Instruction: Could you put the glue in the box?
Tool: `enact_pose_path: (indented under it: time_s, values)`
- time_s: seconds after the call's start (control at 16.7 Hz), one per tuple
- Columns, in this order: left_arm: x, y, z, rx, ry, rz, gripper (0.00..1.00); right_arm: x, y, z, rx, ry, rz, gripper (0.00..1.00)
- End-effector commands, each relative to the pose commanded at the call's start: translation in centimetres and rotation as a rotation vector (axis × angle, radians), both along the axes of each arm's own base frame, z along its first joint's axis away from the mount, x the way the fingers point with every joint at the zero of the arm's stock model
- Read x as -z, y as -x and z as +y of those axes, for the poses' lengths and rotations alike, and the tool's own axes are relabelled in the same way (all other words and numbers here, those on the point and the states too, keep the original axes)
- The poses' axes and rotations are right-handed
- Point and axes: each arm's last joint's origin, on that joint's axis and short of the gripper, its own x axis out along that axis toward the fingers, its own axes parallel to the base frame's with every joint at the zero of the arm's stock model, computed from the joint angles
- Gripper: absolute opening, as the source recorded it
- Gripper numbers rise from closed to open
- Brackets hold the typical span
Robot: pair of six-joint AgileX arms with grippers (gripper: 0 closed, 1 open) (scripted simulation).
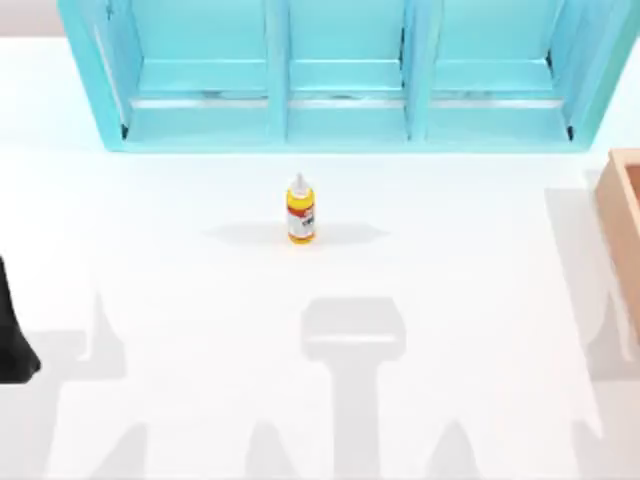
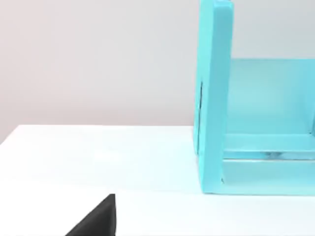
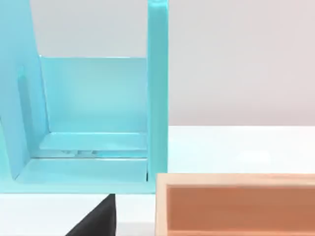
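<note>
Yellow glue [image 1: 300, 212] with white cap, tan box [image 1: 625, 215], teal shelf [image 1: 345, 75]

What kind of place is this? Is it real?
Probably a computer-made test tabletop, not a real room: a plain white table, a teal shelf unit, a glue bottle and a wooden box.

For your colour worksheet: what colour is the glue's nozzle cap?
White, on the yellow glue; the top view shows it best.

Teal compartmented shelf unit [image 1: 345, 75] along the far edge, white table [image 1: 180, 300] beneath it
</note>
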Motion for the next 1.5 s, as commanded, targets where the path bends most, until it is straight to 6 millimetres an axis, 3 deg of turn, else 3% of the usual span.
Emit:
enact_pose_path:
  time_s: [0.24, 0.42, 0.72, 1.14, 1.5]
  values:
    - [0.0, 0.0, 0.0, 0.0, 0.0, 0.0, 1.0, -0.4, -0.1, 0.1, 0.003, 0.0, -0.001, 1.0]
    - [0.0, 0.0, 0.0, 0.0, 0.0, 0.0, 1.0, -2.2, -0.6, 0.6, 0.013, -0.013, 0.002, 1.0]
    - [0.0, 0.0, 0.0, 0.0, 0.0, 0.0, 1.0, -5.2, -3.9, 2.8, 0.016, -0.043, 0.094, 1.0]
    - [0.0, 0.0, 0.0, 0.0, 0.0, 0.0, 1.0, -6.7, -9.9, 8.5, 0.03, -0.057, 0.181, 1.0]
    - [0.0, 0.0, 0.0, 0.0, 0.0, 0.0, 1.0, -6.5, -14.0, 16.3, 0.017, -0.101, 0.157, 1.0]
